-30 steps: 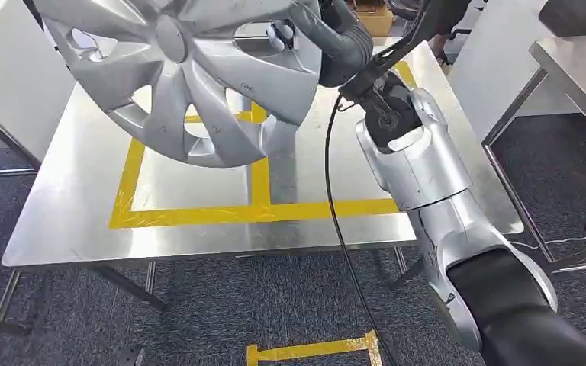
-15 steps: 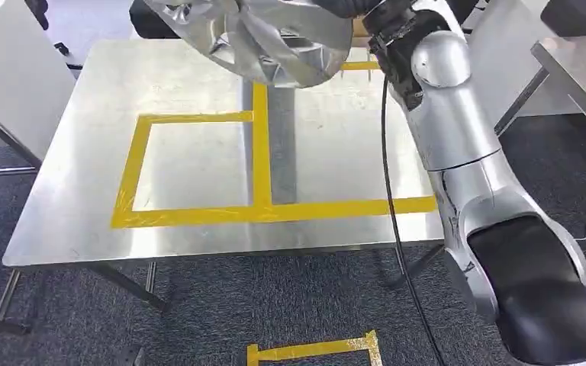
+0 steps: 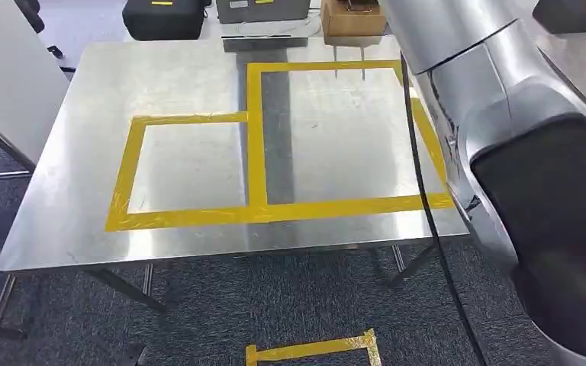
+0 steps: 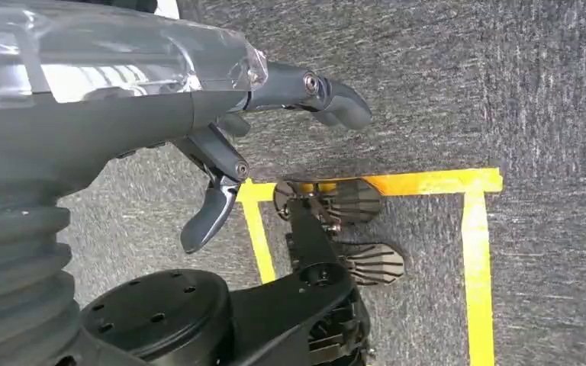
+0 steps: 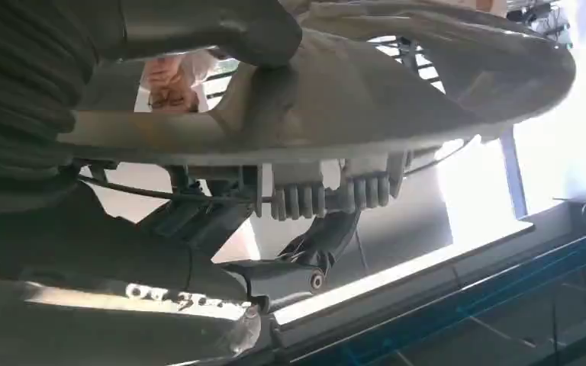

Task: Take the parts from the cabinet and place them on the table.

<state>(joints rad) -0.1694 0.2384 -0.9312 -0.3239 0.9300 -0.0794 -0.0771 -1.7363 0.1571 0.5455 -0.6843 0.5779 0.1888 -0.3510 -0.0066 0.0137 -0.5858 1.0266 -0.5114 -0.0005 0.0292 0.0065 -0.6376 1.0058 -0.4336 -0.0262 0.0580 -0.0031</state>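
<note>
The wheel cover (image 5: 366,91), a silver plastic hubcap with spokes and clip tabs along its rim, is being carried in the right hand (image 5: 221,46); the right wrist view is showing the thick grey thumb lying over the cover's edge and a darker finger (image 5: 290,278) reaching under it, so the hand is gripping the part by its rim. In the head view the right arm (image 3: 496,99) is rising steeply along the right side of the picture toward the top edge, with a black cable (image 3: 427,213) trailing down from it, which suggests the part is being held high above the worktop (image 3: 69,175). The step in hand is judged to be the transfer phase: the part is out of the cabinet and is not yet resting on the worktop. The steel surface is carrying two yellow tape rectangles, a smaller one (image 3: 126,175) on the near left and a larger one (image 3: 255,99) toward the far right. Black cases (image 3: 162,17) and a cardboard box (image 3: 351,19) are standing just beyond the far edge. The next move is calling for lowering the part level over one taped rectangle, then releasing the rim. The left hand (image 4: 244,145) is hanging above the carpeted floor (image 4: 442,84) with its fingers apart, holding nothing.
</note>
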